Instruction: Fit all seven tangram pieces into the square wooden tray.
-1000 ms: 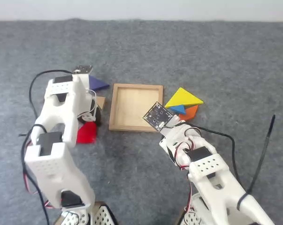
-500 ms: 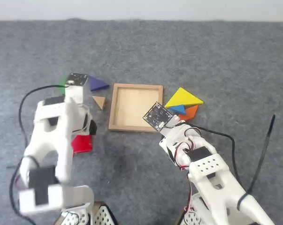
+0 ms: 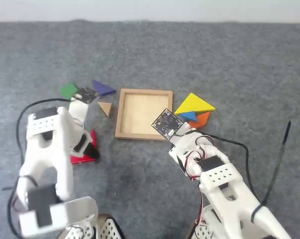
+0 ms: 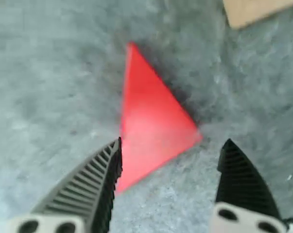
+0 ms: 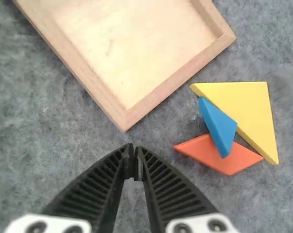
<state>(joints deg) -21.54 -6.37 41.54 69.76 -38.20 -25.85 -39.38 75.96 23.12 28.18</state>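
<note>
Zero pieces fill the tray (image 3: 140,112) yet; our left jaws have swung back, wide open, red triangle (image 4: 148,121) just ahead; right jaws closed, empty.

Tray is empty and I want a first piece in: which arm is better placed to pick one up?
Left, probably. The left gripper is open over the red triangle; the right gripper is shut over bare carpet by the wooden tray's corner, off any piece.
</note>
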